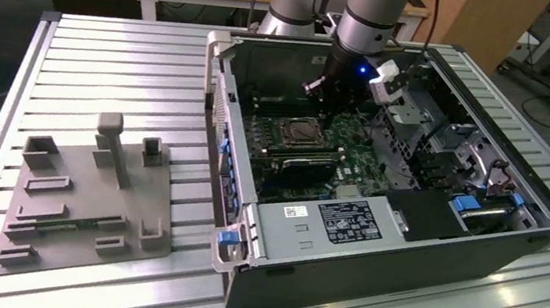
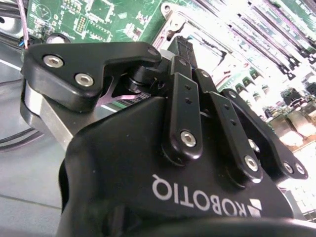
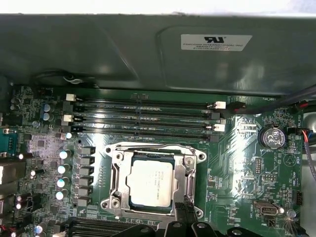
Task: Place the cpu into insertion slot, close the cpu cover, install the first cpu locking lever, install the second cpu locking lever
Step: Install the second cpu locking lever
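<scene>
In the first wrist view the cpu (image 3: pixel 149 183) lies with its silvery top up in the insertion slot (image 3: pixel 109 203) on the green board. The cpu cover (image 3: pixel 190 170) lies flat around the chip's edges. A thin metal lever rod (image 3: pixel 153 146) runs along the socket side nearest the memory slots. My gripper (image 3: pixel 181 210) hangs just above the socket's corner, fingers together and nothing visible between them. In the exterior view the gripper (image 1: pixel 322 97) reaches down inside the open computer case, slightly beyond the insertion slot (image 1: pixel 299 132). The second wrist view looks along the black fingers (image 2: pixel 180 44) toward the bright socket.
Long black memory slots (image 3: pixel 143 116) flank the socket, and a coin battery (image 3: pixel 274 137) sits off to one side. The case walls (image 1: pixel 221 100) close in the board. A labelled power-supply box (image 1: pixel 335 220) fills the case's near end. A grey fixture plate (image 1: pixel 80 201) lies on the slatted table.
</scene>
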Motion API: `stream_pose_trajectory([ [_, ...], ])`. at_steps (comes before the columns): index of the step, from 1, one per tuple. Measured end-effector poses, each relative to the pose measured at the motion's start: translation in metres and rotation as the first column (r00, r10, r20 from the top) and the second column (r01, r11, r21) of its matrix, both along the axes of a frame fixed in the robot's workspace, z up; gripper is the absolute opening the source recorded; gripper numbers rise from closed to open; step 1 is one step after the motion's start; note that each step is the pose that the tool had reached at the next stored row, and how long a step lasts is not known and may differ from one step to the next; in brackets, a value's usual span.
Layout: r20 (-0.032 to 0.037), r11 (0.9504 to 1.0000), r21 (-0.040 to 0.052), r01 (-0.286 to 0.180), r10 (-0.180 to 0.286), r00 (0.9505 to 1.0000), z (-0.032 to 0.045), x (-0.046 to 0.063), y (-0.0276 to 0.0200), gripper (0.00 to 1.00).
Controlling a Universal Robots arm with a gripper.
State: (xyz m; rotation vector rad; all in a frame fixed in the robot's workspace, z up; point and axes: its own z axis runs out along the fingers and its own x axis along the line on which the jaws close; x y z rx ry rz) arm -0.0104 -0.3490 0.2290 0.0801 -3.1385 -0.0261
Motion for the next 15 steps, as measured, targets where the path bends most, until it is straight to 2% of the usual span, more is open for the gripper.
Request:
stream_pose_trajectory([
  [5,0.0002,1.0000,0.0002,0.000,0.000,1.0000,0.0022,-0.001,-0.0008,0.10],
  [9,0.0001,1.0000,0.0000,0.000,0.000,1.0000,0.0022,-0.002,-0.0087,0.10],
  [15,0.0001,1.0000,-0.0001,-0.001,0.001,1.0000,0.0020,-0.005,-0.0171,0.10],
])
